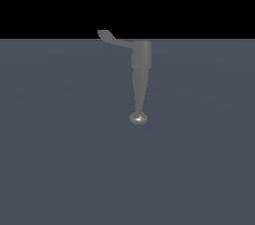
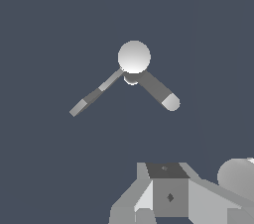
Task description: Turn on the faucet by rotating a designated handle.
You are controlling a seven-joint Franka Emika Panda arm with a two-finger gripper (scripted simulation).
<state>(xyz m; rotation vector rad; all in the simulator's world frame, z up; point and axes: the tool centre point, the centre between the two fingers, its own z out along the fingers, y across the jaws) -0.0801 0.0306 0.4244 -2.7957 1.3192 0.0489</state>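
The faucet (image 1: 141, 56) is a matte grey fixture standing on the dark floor, with a cylindrical body. Its tapering lower part ends in a shiny rounded foot. The handle (image 1: 111, 38), a thin curved lever with a flat paddle end, sticks out from the body toward the exterior view's left. The wrist view looks down on the faucet (image 2: 134, 57), the thin handle (image 2: 92, 96) and the thicker spout (image 2: 161, 93). Only grey blocks of my gripper (image 2: 166, 196) show at that picture's edge, well apart from the faucet. Its fingertips are not clear. The exterior view does not show the gripper.
A plain dark blue-grey floor (image 1: 60, 159) surrounds the faucet. A rounded grey part of the arm (image 2: 238, 178) sits beside the gripper blocks.
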